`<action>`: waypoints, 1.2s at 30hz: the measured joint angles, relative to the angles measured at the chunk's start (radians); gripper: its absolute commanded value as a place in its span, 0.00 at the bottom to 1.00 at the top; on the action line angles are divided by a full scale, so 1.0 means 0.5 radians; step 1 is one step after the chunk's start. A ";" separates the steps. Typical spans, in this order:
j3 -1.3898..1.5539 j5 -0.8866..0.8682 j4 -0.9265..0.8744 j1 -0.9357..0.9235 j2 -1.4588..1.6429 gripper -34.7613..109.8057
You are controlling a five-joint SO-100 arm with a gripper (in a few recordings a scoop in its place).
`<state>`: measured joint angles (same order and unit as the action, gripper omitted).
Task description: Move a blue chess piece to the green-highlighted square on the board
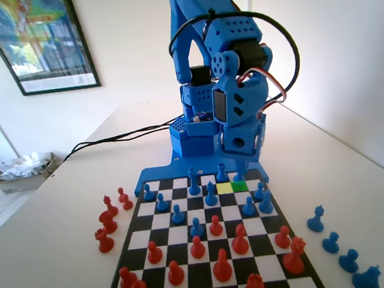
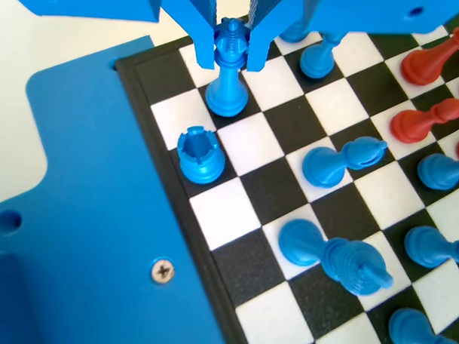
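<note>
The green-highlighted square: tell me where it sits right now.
In the fixed view the green-highlighted square lies near the board's far right end, right of a paler yellow-green square and just below the hand.

It looks like a room in a home or a small office. A framed poster [image 1: 40, 39] hangs on a plain white wall [image 1: 134, 47], and cables [image 1: 119, 134] trail across a white table [image 1: 56, 220] beside a tray of crumpled paper [image 1: 21, 170].

Red pieces [image 1: 221, 266], framed poster [image 1: 42, 37], crumpled tissue tray [image 1: 24, 170]
</note>
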<state>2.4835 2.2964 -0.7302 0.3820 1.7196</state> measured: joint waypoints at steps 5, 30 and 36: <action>0.000 0.000 0.000 -0.006 0.000 0.31; -0.482 0.000 -0.776 -0.012 0.028 0.31; -0.684 -0.012 -1.132 -0.015 0.153 0.31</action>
<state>2.1414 2.2902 -1.2962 0.3743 1.7963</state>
